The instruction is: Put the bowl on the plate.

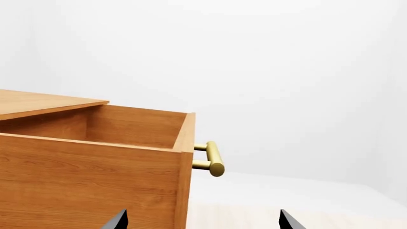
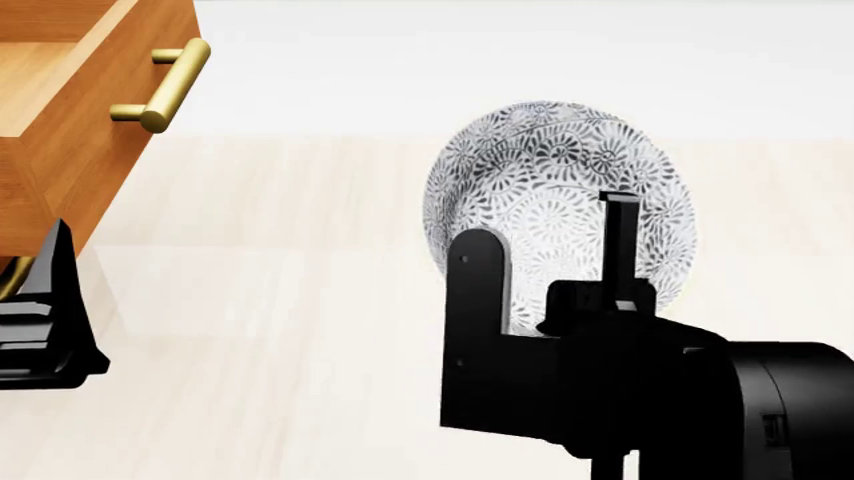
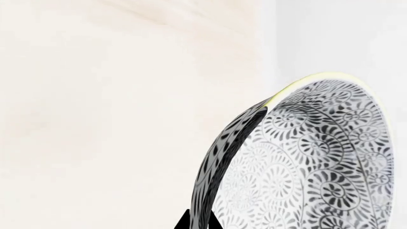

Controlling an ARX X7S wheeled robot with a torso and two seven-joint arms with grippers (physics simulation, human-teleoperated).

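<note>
The bowl (image 2: 561, 180), patterned grey and white with a pale yellowish rim, hangs tipped up on its edge above the pale floor. My right gripper (image 2: 547, 235) is shut on its wall, one finger inside and one outside. In the right wrist view the bowl (image 3: 305, 167) fills the near side, and the black tips of the right gripper (image 3: 198, 222) pinch its rim. My left gripper (image 1: 202, 220) is open and holds nothing, beside the front corner of a wooden drawer. The plate is out of view.
An open wooden drawer (image 1: 95, 157) with a brass bar handle (image 1: 215, 158) sticks out at the left; in the head view the drawer (image 2: 80, 130) and its handle (image 2: 174, 85) are at the upper left. Pale floor lies below the bowl.
</note>
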